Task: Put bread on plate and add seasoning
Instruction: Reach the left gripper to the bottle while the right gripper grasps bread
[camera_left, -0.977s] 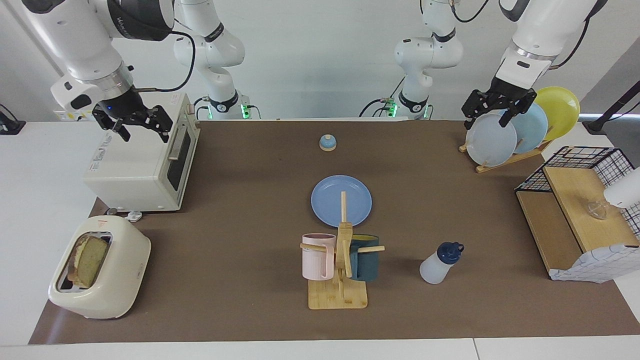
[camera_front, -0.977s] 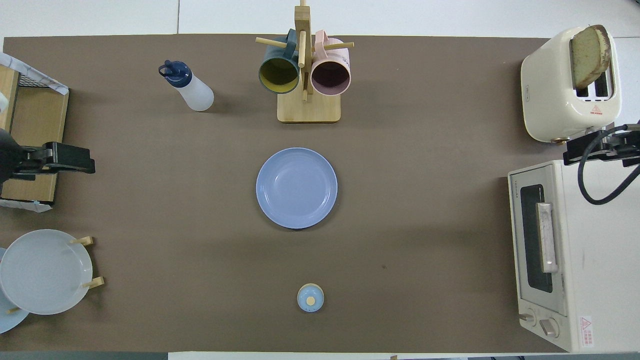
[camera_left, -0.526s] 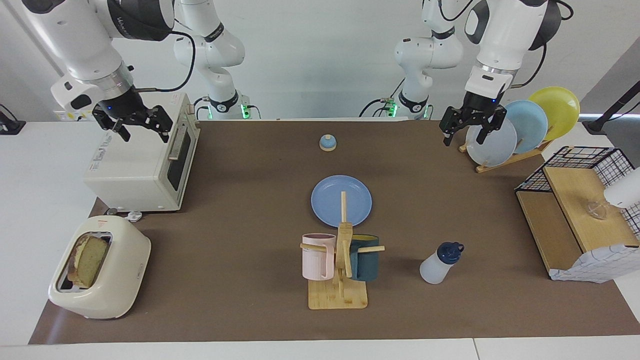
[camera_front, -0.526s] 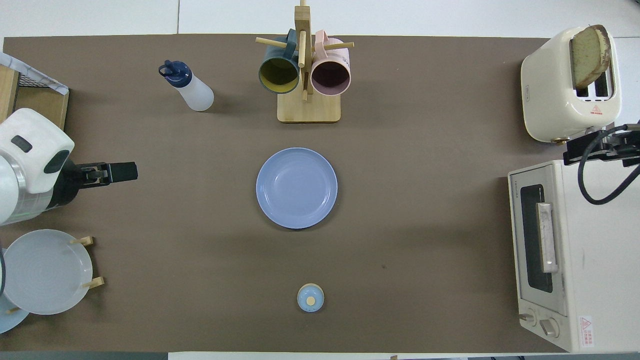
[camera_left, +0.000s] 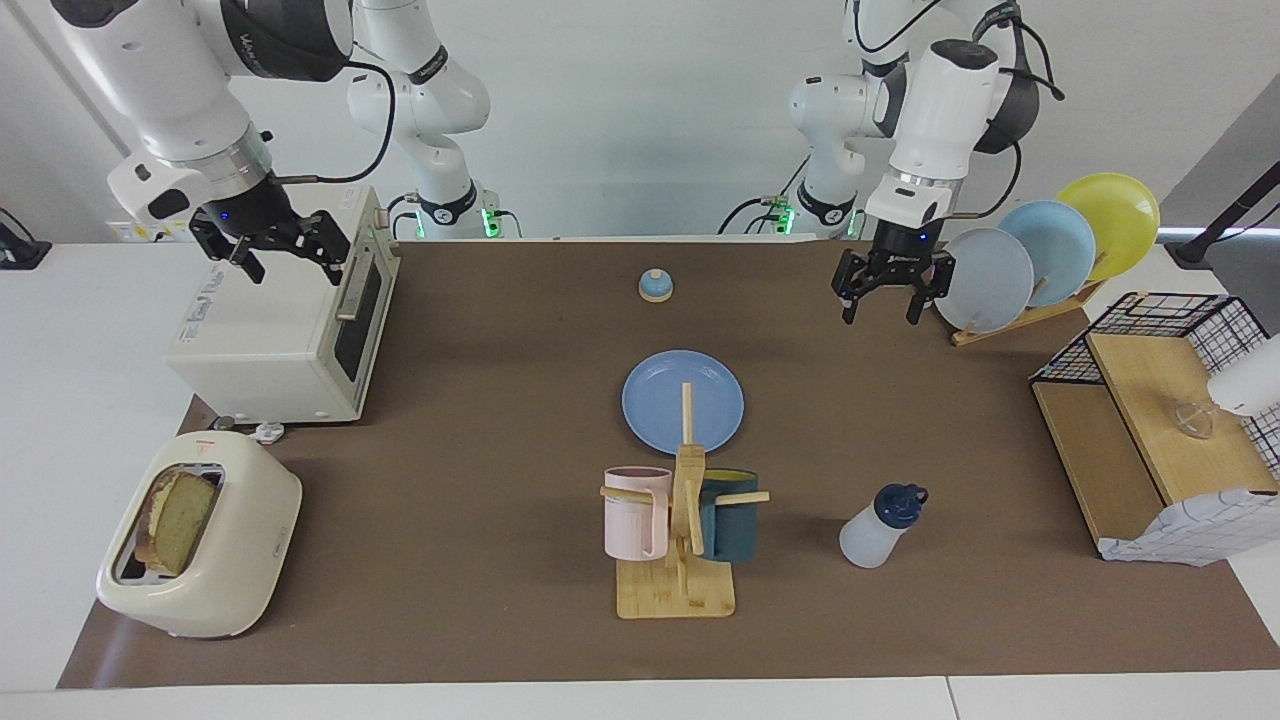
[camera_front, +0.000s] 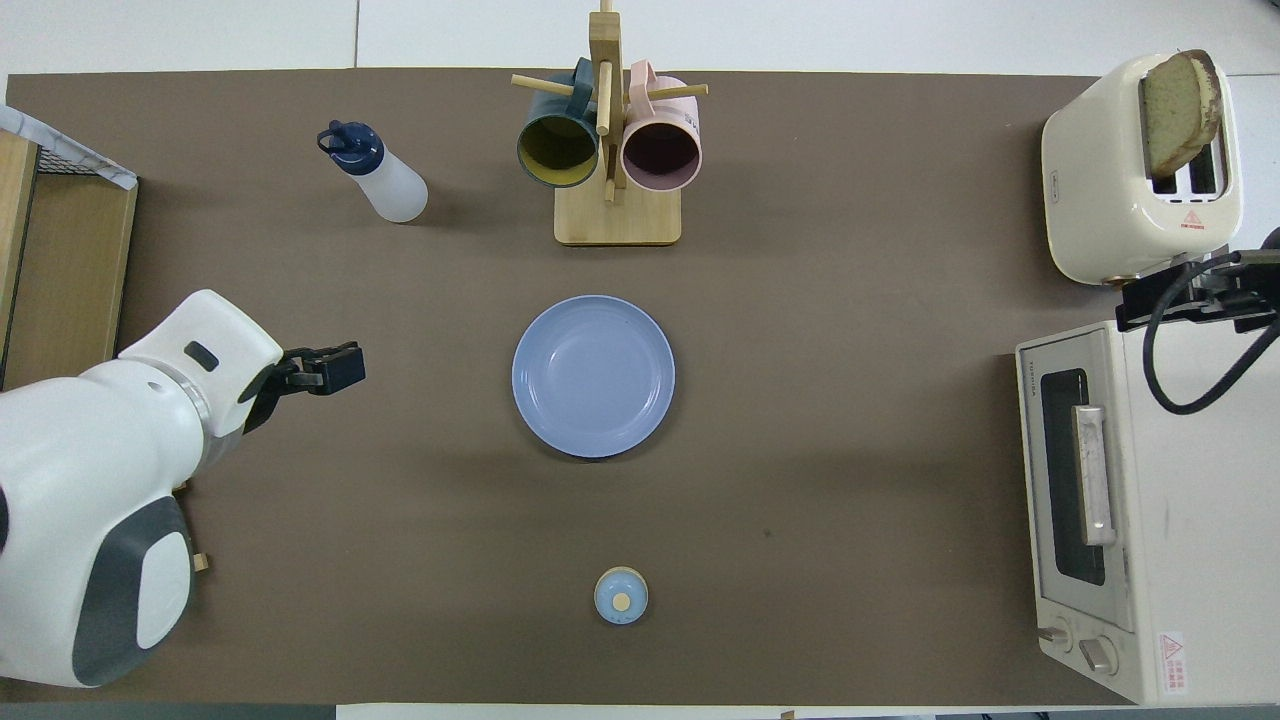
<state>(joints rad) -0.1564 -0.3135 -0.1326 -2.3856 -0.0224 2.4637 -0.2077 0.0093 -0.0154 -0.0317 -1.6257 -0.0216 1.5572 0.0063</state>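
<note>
The bread (camera_left: 180, 520) stands upright in a slot of the cream toaster (camera_left: 235, 575) at the right arm's end; it also shows in the overhead view (camera_front: 1175, 105). The blue plate (camera_left: 655, 400) lies empty at the table's middle (camera_front: 593, 375). The seasoning bottle (camera_left: 880, 528) stands beside the mug rack, toward the left arm's end (camera_front: 385, 180). My left gripper (camera_left: 880, 312) hangs open and empty over the bare mat next to the plate rack (camera_front: 325, 368). My right gripper (camera_left: 288, 265) is open and empty over the toaster oven (camera_front: 1195, 298).
A white toaster oven (camera_left: 260, 340) stands nearer to the robots than the toaster. A wooden mug rack (camera_left: 676, 592) with two mugs stands beside the plate. A small blue bell (camera_left: 655, 286), a rack of upright plates (camera_left: 1040, 255) and a wire-and-wood shelf (camera_left: 1150, 400) are also here.
My left gripper has swung from over the upright plates toward the table's middle and come lower. My right gripper has barely moved. Bread, plate and bottle have stayed put.
</note>
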